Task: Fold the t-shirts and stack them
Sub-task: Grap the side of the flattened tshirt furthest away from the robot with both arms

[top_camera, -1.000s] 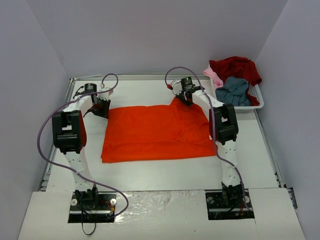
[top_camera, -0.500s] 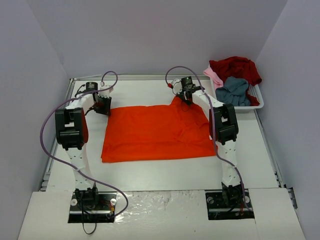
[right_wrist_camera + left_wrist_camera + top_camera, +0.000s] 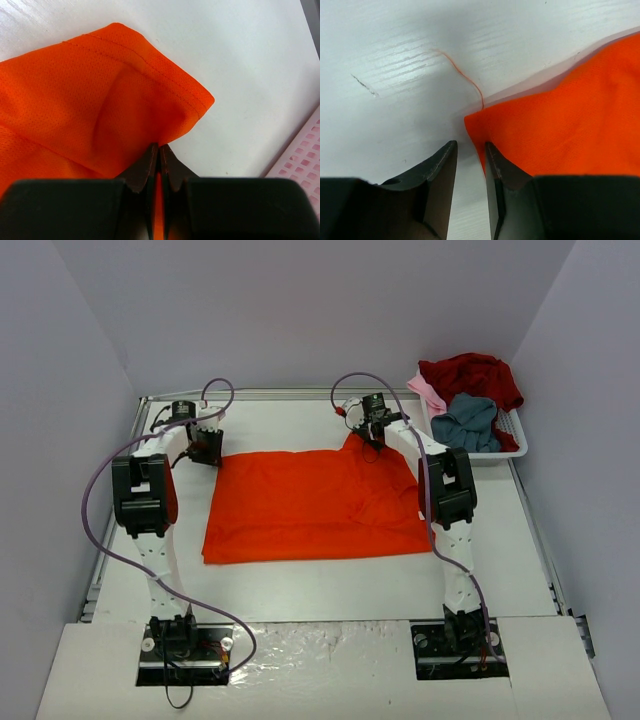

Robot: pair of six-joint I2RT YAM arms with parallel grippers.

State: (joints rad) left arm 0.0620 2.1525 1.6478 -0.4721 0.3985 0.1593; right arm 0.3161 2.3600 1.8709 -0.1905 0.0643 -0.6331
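Fold setup on bright orange-red cloth t-shirt [image 3: 315,505], flat on bench [image 3: 300,590] left of white slatted plastic basket [image 3: 517,440]: right tool [image 3: 159,146] pinching basket-side far corner, left tool [image 3: 470,145] narrowly parted, empty, just off opposite far corner; probably grab there next.

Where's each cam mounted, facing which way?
Top external: above and behind, looking down on the table; left arm and right arm show.
Left wrist: on the wrist, looking down past the open left tool at the orange-red t-shirt's corner.
Right wrist: same, past the right tool, shut on that shirt.
All share the shirt.
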